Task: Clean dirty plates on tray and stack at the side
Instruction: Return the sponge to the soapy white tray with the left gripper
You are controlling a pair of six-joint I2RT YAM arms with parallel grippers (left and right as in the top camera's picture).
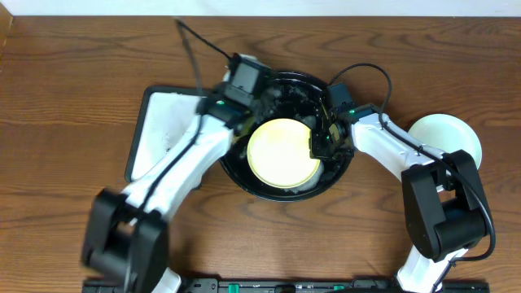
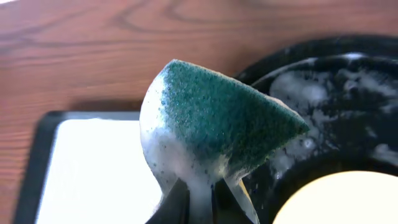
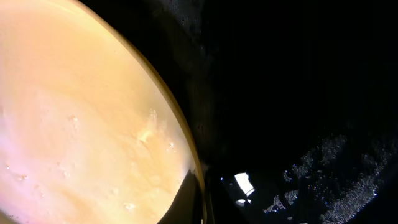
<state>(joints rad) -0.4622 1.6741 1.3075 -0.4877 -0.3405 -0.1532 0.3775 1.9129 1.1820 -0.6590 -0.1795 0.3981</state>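
overhead: yellow plate (image 1: 282, 152) is lying in the black tray (image 1: 252, 185), right jaws touching its right rim, left jaws hanging at its top-left | left wrist: left jaws are pinching a soapy sponge (image 2: 224, 121), plate lying down-right | right wrist: right jaws are pinching the plate's rim

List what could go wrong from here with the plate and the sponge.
1. The right gripper pinches only the rim of the pale yellow round plate, which looks wet and lies in the sudsy glossy black round tray; it may slip if lifted.
2. The left gripper holds the foamy green sponge by its lower end only; it could work loose or drip suds onto the wooden table.
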